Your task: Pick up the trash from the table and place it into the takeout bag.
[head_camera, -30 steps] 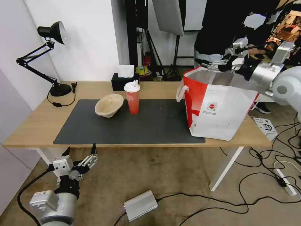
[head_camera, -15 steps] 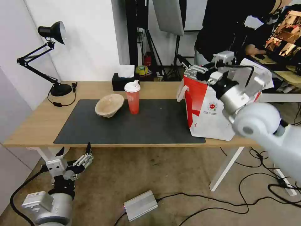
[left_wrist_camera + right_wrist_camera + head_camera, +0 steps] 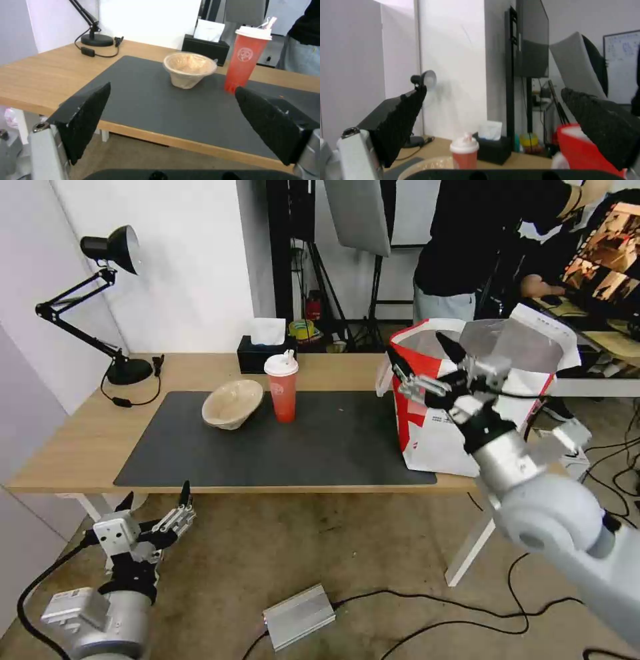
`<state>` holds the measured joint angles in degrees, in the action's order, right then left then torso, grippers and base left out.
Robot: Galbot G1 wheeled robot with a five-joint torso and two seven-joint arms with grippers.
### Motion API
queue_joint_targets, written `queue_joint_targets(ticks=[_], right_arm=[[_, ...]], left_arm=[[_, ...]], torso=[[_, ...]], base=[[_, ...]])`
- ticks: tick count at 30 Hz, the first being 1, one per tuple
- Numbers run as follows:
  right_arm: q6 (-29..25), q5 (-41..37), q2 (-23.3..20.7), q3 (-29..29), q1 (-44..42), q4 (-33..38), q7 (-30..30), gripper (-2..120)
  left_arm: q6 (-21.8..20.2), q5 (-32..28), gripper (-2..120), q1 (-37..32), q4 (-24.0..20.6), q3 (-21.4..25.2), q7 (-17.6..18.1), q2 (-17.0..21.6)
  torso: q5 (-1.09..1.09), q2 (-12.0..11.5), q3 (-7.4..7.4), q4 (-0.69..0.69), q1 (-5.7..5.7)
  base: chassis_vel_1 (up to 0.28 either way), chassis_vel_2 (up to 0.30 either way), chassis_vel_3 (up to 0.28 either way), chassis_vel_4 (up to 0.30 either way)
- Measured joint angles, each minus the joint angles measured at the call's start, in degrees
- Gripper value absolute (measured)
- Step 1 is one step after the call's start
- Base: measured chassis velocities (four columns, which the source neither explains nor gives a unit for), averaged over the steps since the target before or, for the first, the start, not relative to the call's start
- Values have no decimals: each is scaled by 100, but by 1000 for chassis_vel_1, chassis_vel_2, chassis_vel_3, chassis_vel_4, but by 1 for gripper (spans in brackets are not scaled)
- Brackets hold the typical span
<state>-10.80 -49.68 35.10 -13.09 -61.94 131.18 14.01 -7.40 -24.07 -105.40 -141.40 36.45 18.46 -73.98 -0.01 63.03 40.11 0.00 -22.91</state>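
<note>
Light wood, with one large dark grey mat (image 3: pixel 280 443) over its middle, the counter (image 3: pixel 73 440) carries two pieces of trash: one beige paper-pulp bowl (image 3: pixel 232 403), crumpled and tilted on the mat, and just beside it one upright red cup (image 3: pixel 282 387) with a white lid. At the counter's right end stands one takeout bag (image 3: pixel 433 437), boxy and white with a red side panel, a small round red logo, silver foil lining and white handles, its mouth open. Behind the cup sits one black tissue box (image 3: pixel 257 355), and one black desk lamp (image 3: pixel 100 300) stands at the far left corner. The right pincer (image 3: pixel 427 361) hangs open and empty in front of the bag's upper edge. The left pincer (image 3: pixel 155 501) is spread open, empty, low before the counter's front edge.
</note>
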Motion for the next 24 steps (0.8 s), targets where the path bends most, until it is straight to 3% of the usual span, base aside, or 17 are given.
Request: queue_joint_targets(ticks=[6,10,24], right_arm=[[-153,665,367,-251,-1054,286,396,100],[-244,1450,709,-366,-1737,402,991,100],[-324,2331,1062,-501,-2968,470,1523,100]], left_arm=[[0,9,100,-4,-1,-2,-6,-23],[0,15,100,-8,-37,-12,-17,-48],[0,41,100,-35,-21,-44,-25,-69]], torso=[[0,0,0,0,0],[1,0,0,0,0],[0,0,0,0,0]], base=[[0,0,0,0],[0,0,0,0],[0,0,0,0]])
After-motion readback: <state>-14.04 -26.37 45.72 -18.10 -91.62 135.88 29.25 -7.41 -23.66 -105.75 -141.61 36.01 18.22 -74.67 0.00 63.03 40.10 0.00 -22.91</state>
